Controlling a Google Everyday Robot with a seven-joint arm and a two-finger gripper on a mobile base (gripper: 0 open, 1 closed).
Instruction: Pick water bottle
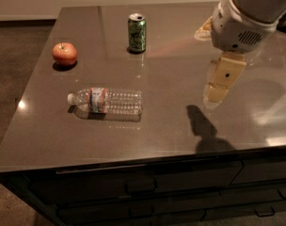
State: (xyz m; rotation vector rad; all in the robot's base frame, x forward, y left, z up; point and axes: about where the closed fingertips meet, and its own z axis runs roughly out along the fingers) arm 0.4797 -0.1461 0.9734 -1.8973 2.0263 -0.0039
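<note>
The water bottle (107, 101) lies on its side on the dark countertop (162, 126), left of the middle, its white cap pointing left and its red-and-blue label near the neck. My gripper (217, 91) hangs above the counter at the right, well apart from the bottle, with nothing in it. Its shadow falls on the counter just below and left of it.
A green soda can (137, 32) stands upright at the back middle. A red apple (64, 53) sits at the back left. The counter's front edge with drawers (147, 187) runs below. My gripper's other, yellowish finger shows beside my hand.
</note>
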